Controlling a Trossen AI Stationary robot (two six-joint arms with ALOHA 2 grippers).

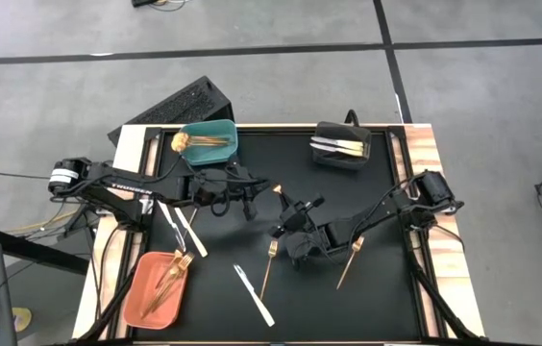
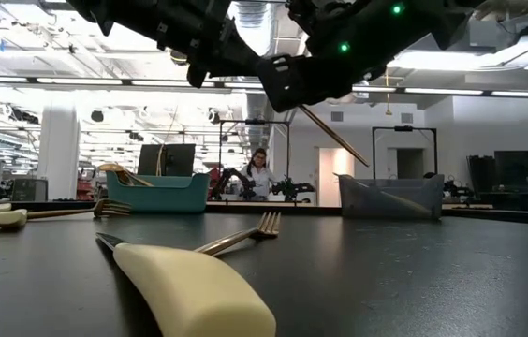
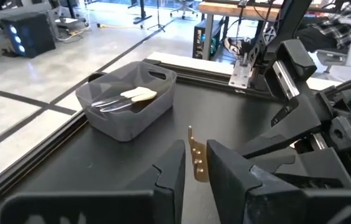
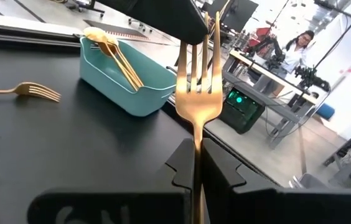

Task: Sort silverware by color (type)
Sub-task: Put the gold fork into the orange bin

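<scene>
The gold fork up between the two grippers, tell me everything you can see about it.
The gold fork is slim, shiny metal with four tines. It is off the table, above the black mat. The right gripper is shut on its neck just below the tines. The left gripper is at its tine end; whether fully shut there is unclear. In the low view it hangs tilted, handle slanting down. In the high view its tip shows between the arms.

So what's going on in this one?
A mid-air handover, by the look of it. The right gripper is shut on a gold fork, held tines up above the black mat, and the left gripper has met it at the tine end. Some pieces already lie in the teal bin, orange tray and black bin. Three gold forks and white-handled knives lie loose on the mat.
</scene>
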